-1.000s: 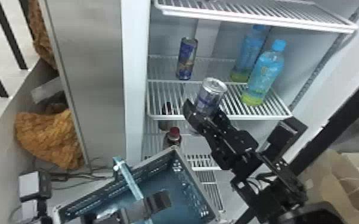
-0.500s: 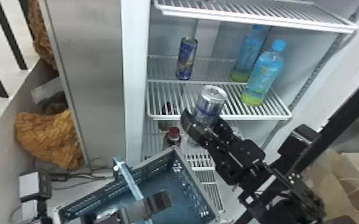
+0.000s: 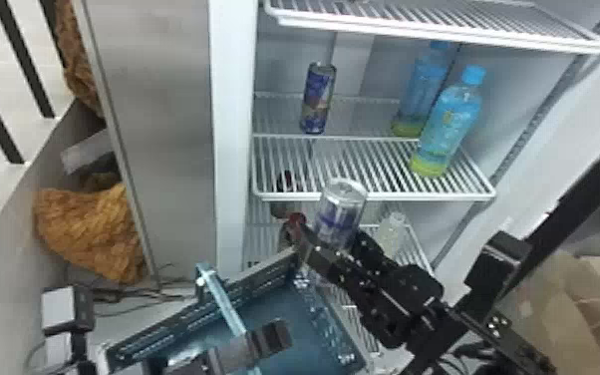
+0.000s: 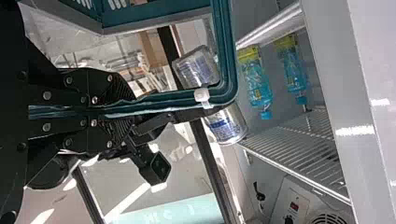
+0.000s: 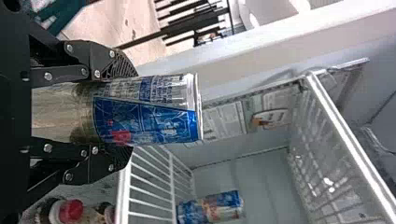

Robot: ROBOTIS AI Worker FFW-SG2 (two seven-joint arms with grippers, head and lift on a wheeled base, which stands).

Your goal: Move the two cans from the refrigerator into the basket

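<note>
Right gripper (image 5: 123,110) pinches silver-and-blue metal can (image 3: 340,217), head-view centre (likely slick, dentable; hold mid-body); left gripper (image 4: 125,111) pinches teal plastic basket (image 3: 318,308), lower centre; slim blue metal can (image 3: 318,98) upright, upper centre.

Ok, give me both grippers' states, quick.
Left gripper: closed on the teal basket handle.
Right gripper: closed around a silver and blue can.
</note>
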